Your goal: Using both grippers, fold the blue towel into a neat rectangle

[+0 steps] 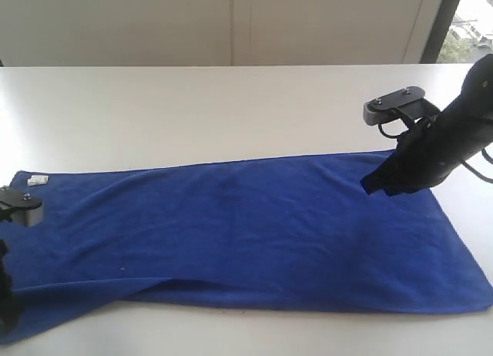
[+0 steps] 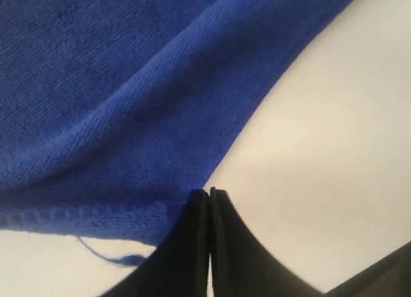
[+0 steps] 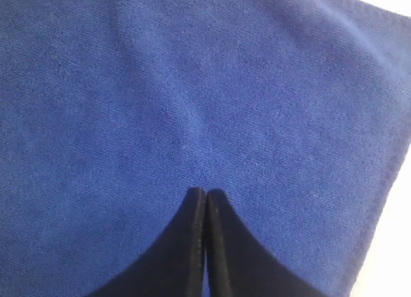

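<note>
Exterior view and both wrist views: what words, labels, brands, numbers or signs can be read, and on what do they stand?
No text can be read.
Small white tag at a corner of the blue towel: too small to read.
Left gripper, right gripper, white table: no marking shows.

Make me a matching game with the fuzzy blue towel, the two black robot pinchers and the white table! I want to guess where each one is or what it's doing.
Things:
1. fuzzy deep-blue towel
2. left black tapered gripper
3. right black tapered gripper
4. smooth white table

Places or states:
A. shut, tips over plain blue cloth
B. lies underneath the cloth
C. spread out long, one long edge rumpled
D. shut, tips at a hemmed corner by a loose blue thread

Pairs: 1-C, 2-D, 3-A, 4-B.
</note>
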Tool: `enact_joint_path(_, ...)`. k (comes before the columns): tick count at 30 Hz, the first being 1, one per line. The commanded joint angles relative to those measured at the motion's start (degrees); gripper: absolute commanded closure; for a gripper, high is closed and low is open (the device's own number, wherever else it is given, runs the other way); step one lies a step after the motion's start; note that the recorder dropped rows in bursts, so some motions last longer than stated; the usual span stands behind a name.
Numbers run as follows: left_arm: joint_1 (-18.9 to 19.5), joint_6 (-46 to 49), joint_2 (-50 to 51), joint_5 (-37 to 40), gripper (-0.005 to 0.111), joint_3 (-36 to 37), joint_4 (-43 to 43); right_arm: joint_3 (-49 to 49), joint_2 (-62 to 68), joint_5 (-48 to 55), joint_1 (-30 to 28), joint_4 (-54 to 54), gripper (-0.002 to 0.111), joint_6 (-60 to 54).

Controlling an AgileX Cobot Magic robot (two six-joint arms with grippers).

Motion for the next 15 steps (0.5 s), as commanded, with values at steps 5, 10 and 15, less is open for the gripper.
enact_joint_path(5, -0.3, -8.9, -0.5, -3.1, 0.107, 2.8, 10.8, -0.5, 3.6, -5.1, 0.1, 0.2, 0.108, 0.3)
enact_joint_path(10, -0.3, -8.8, -0.5, -4.9, 0.107, 3.3, 10.9, -0.6, 5.8, -7.3, 0.1, 0.2, 0.108, 0.3)
enact_joint_path(15, -0.3, -9.7, -0.5, -4.9, 0.107, 5.1, 13.1, -0.7, 8.2, -10.7, 0.1, 0.1, 0.108, 0.3)
